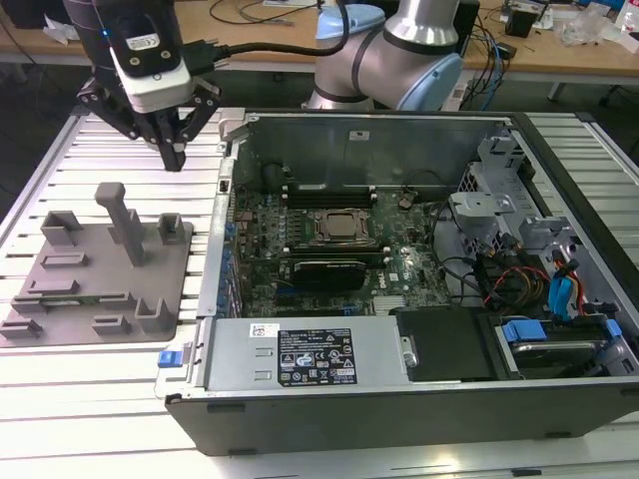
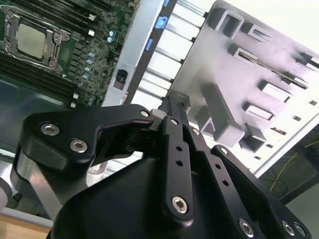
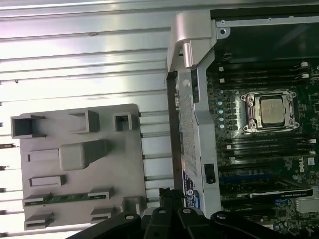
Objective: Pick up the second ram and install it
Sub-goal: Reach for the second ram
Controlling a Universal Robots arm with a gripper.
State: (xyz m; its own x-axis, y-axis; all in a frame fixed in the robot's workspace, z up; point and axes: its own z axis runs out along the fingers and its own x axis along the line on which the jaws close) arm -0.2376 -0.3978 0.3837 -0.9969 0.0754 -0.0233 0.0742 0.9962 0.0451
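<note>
The second ram (image 3: 65,197) is a thin green stick lying in a slot of the grey holder plate (image 3: 124,164); in the second wrist view it shows as a thin strip (image 2: 287,75) on that plate (image 2: 199,59). My gripper (image 1: 175,160) hangs above the slatted table, behind the holder plate (image 1: 170,269) and beside the computer case's far corner on the exterior view's left. It is well apart from the ram. The black fingers (image 2: 174,107) are shut with nothing between them; their tips (image 3: 172,191) also show in the first wrist view.
The open computer case (image 1: 349,130) lies at the exterior view's right of the holder, with the motherboard (image 1: 409,269), its processor socket (image 1: 339,228) and dark memory slots on both sides of it. A tall grey post (image 1: 118,215) stands on the holder. Cables and drive bays (image 1: 539,279) fill the case's right.
</note>
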